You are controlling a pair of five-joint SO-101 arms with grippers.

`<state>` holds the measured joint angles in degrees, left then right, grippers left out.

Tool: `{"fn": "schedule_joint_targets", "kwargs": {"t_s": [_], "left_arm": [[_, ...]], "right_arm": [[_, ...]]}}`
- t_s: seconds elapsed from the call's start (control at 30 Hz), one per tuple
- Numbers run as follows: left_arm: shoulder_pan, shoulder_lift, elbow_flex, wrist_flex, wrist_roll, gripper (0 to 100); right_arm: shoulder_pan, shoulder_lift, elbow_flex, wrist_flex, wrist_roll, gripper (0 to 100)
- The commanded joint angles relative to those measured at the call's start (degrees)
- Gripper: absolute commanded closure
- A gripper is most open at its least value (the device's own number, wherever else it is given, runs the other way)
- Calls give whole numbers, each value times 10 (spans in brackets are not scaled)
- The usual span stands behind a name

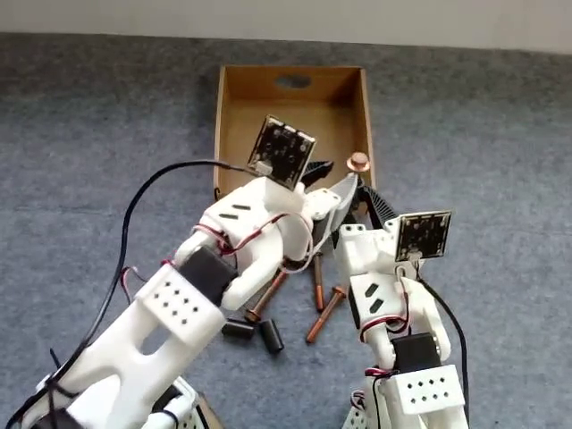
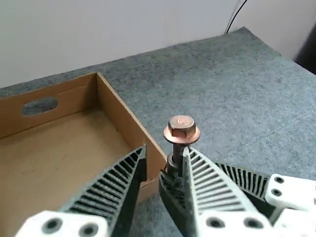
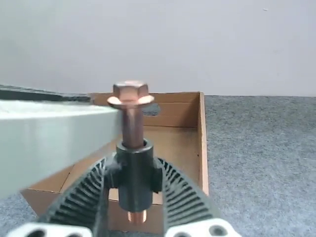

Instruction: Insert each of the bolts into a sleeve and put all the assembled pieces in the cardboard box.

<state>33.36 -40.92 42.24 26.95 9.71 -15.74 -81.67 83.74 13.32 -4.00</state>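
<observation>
Brown cardboard box: bare floor | right gripper grasping black cylindrical sleeve, copper hex bolt upright inside, at box's near-right corner | left gripper released | grey carpeted worktop: loose bolts, loose sleeves | pale wall.

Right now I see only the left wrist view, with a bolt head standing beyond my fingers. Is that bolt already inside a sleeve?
Observer: Yes. In the right wrist view the bolt stands upright in a black sleeve, and its tip pokes out below.
Operator: Who holds it?
Observer: The right gripper. Its fingers clamp the sleeve from both sides.
Operator: What remains to assemble?
Observer: The high view shows three loose bolts and two black sleeves lying on the grey carpet near the arms.
</observation>
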Motion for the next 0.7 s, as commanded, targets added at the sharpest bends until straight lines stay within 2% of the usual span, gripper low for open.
{"fn": "schedule_joint_targets", "kwargs": {"t_s": [0.0,0.2,0.43,0.53,0.67], "left_arm": [[-9,-74,17,22,-2,878],[-53,-210,119,48,-4,878],[-235,-302,263,45,-9,878],[-289,-302,318,23,-65,879],[-302,-303,396,-44,-127,880]], "right_arm": [[6,-7,-6,-13,0,991],[6,-6,-5,-13,0,991],[6,-6,8,-11,4,991],[6,-6,25,-12,4,991],[6,-6,26,-12,4,991]]}}
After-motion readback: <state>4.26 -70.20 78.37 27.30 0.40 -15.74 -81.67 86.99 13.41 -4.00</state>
